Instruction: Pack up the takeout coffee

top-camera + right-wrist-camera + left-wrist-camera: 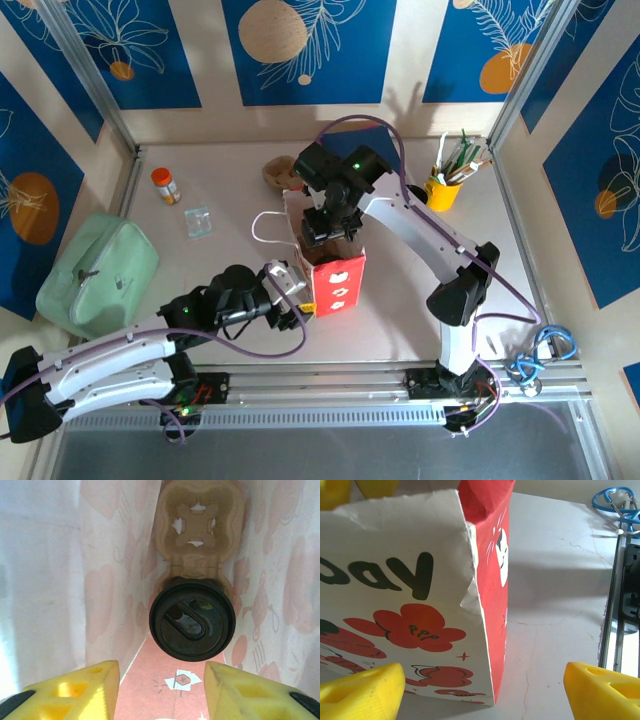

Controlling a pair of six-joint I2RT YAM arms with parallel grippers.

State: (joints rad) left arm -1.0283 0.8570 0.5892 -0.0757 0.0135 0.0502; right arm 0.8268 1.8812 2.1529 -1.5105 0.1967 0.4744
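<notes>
— What can we read on the paper bag (338, 275)?

— On its white face, black letters ending in "ay" (the start is cut off) above red flowers. The red side panel carries a white figure. A small printed mark on the inside of a red side panel is too blurred for us.

— And the takeout coffee (192, 619)?

— Inside the bag, black lid (215, 630) on, seated in the near pocket of the brown cup carrier (200, 520).

— Our tools?

— The right tool (162, 680) hangs above the lid, fingers parted, gripping nothing. The left tool (484, 680) stands wide, with the bag's bottom corner between its fingers. Whether either one touches paper, we cannot tell.

— Around it on the surface (230, 180)?

— A green pouch (100, 275), an orange-capped bottle (165, 185) and a yellow cup (443, 190) of utensils — all well apart from the bag.
</notes>
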